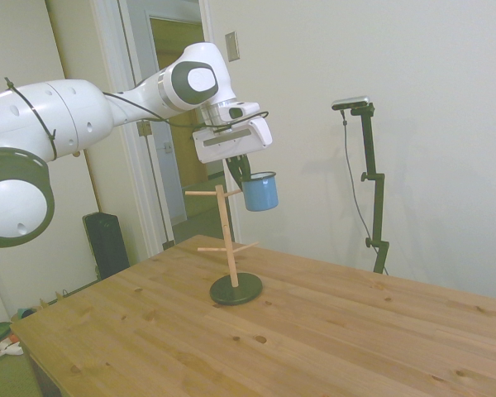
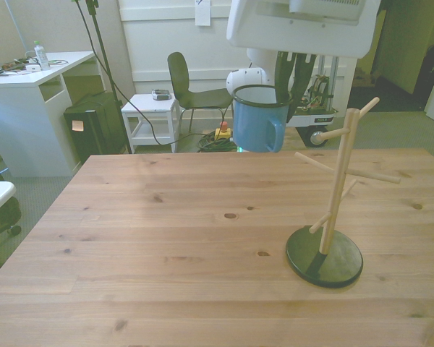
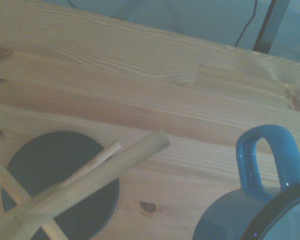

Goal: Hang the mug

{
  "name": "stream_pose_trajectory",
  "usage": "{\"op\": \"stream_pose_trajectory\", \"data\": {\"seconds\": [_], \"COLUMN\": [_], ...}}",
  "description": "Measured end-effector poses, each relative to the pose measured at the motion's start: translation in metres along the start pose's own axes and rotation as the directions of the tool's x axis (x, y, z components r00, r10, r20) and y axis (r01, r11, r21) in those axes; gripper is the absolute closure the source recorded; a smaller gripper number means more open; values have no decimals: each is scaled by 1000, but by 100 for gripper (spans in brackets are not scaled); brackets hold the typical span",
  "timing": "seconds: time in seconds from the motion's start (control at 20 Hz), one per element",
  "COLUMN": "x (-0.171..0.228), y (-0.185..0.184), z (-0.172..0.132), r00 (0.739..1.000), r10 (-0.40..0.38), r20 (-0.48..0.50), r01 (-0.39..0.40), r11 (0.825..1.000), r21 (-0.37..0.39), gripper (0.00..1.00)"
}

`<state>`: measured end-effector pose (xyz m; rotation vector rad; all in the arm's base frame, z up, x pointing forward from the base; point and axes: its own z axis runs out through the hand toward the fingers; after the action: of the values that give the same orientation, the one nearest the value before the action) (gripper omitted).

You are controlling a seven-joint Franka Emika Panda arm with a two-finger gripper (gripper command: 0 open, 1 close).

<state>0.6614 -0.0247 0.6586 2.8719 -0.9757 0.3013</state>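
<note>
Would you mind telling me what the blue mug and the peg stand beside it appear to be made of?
The small light-blue mug looks like enamelled metal: glossy coat, thin dark rim, white inside, though glazed ceramic cannot be ruled out. The pale wooden peg stand shows bare, matte, unpainted dowels with a slight grain. Its round dark base looks smooth and painted; metal or wood, I cannot tell.

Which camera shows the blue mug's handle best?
The wrist view: the mug's handle shows clearly as an open loop. The front view shows it smaller, facing the wooden rack. The side view hides it.
</note>
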Motion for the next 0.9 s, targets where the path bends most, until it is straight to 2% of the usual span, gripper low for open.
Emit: {"op": "stream_pose_trajectory", "data": {"seconds": [0.55,0.9], "x": [0,8], "y": [-20,-7], "z": [0,-2], "r00": [1000,999], "r10": [-20,-28], "r20": [-16,-33], "r01": [20,26], "r11": [999,998], "r21": [-28,-50], "gripper": [100,100]}}
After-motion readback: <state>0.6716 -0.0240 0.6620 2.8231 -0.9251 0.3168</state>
